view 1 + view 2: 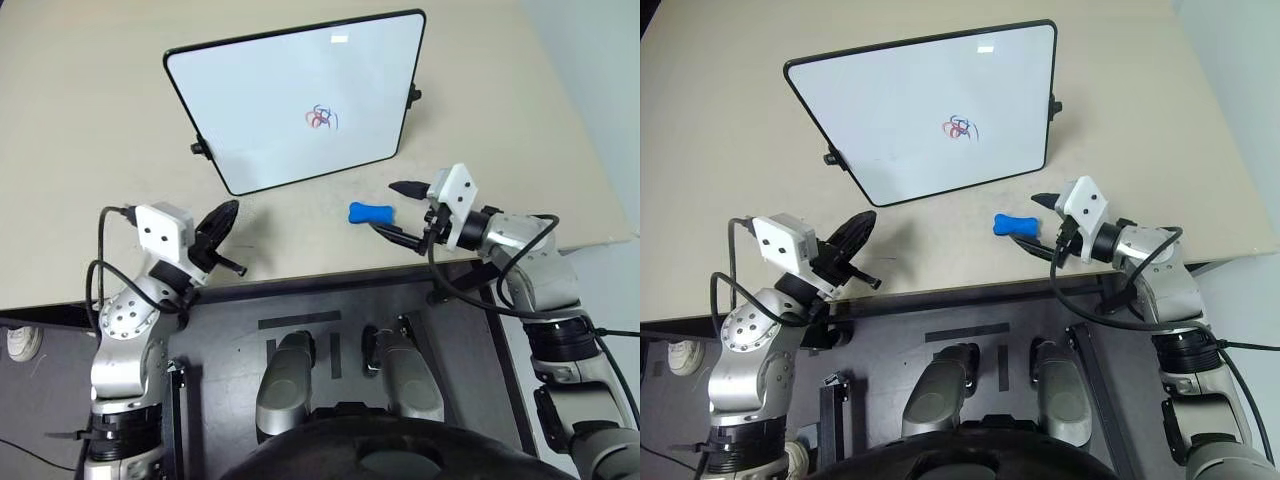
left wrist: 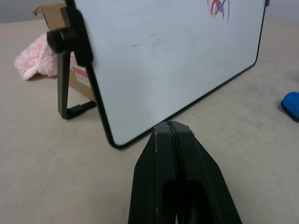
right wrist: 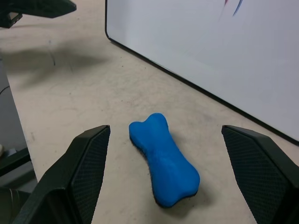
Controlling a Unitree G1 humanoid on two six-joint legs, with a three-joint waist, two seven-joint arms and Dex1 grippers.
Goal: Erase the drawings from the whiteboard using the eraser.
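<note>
Blue eraser point(image 3: 163, 161) lying flat on the table point(image 1: 90, 120) just in front of the propped whiteboard point(image 1: 270, 110) — right gripper point(image 1: 396, 208) beside it with jaws spread wide, empty; left gripper point(image 1: 222, 222) pressed together, well apart — drawings point(image 1: 321, 118) unerased.

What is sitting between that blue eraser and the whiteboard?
Nothing. Bare tan table separates the eraser from the whiteboard, as the right wrist view shows clearly; the open right gripper straddles the eraser without touching it.
</note>
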